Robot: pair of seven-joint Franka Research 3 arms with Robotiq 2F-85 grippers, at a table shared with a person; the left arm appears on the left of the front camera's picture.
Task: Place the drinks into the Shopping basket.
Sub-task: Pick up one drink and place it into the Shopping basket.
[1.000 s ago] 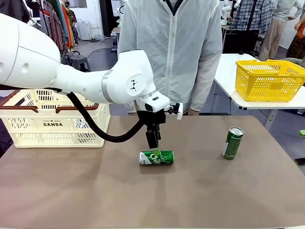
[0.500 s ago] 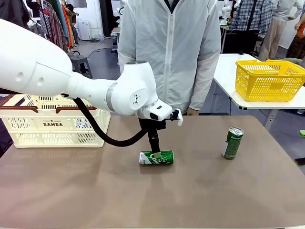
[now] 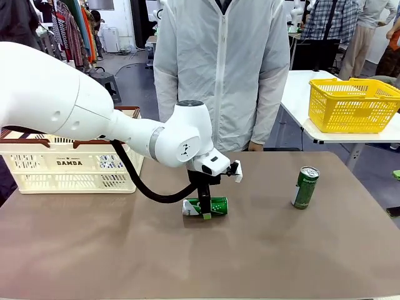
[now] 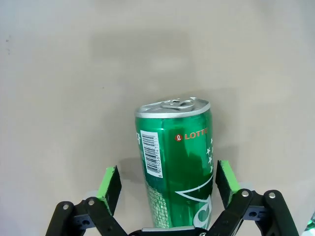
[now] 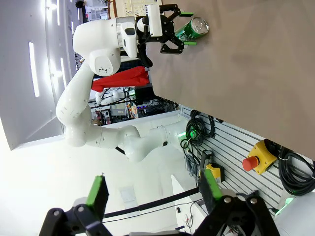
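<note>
Fingers of the left arm (image 4: 110, 184) straddle the lying green can (image 4: 172, 162), released. Upright green can (image 3: 305, 187) stands at its 3 o'clock. Right fingers (image 5: 97, 194) are released, empty.

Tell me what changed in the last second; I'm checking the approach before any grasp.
The left tool came down from above the lying green can to straddle it, jaws open. That can, the upright green can and the Shopping basket stayed put.
</note>
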